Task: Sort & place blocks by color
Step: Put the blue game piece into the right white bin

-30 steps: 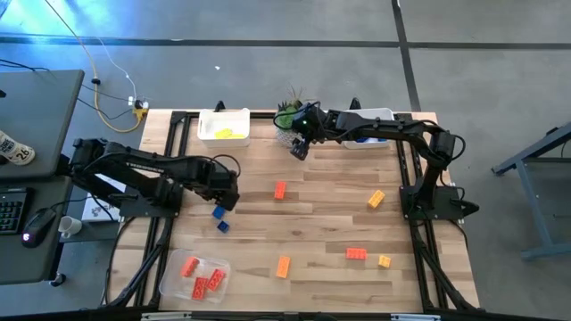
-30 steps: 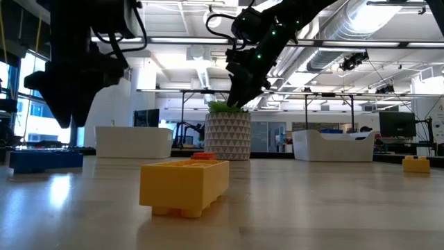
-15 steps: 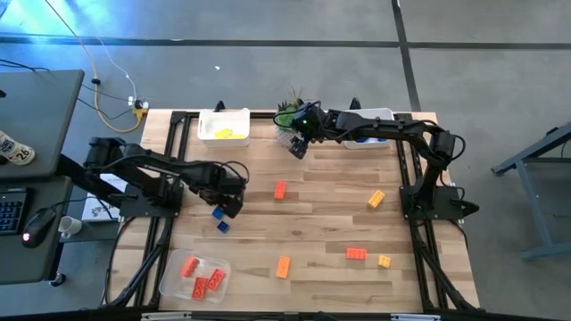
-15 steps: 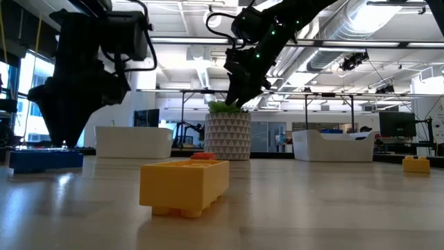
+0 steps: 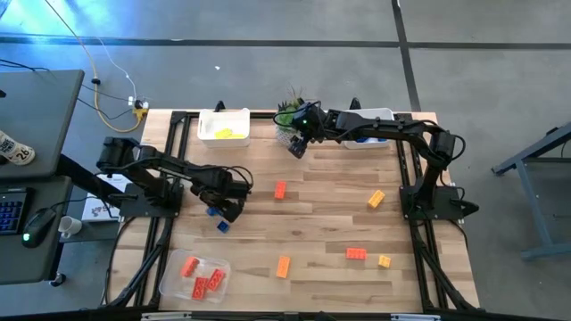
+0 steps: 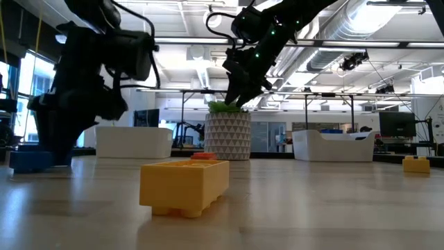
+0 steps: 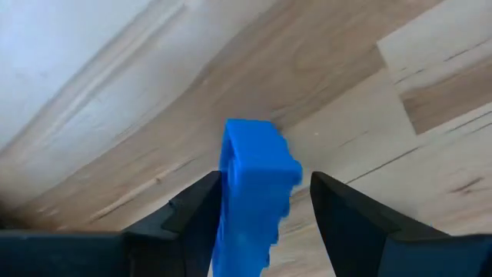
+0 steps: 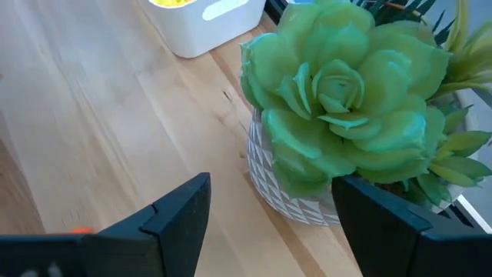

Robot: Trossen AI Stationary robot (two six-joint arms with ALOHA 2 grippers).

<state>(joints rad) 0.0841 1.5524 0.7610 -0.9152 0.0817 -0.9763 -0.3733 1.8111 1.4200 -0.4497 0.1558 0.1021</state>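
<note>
The left gripper [image 5: 225,207] sits low over a blue block [image 7: 254,192], fingers spread either side of it, not yet clenched; the pick-up looks to be the step in hand, and next they must close squarely; a second blue block [image 5: 223,226] lies just beside; the right gripper [image 5: 299,147] hangs spread near the potted plant [image 8: 346,100]; the wooden table [image 5: 321,214] carries scattered orange blocks; behind lies an open workshop.

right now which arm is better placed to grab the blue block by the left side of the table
Left. The left end effector is down at the table with the blue block between its open fingers, not yet shut on it. The right end effector hangs open by the potted plant, far across the table.
</note>
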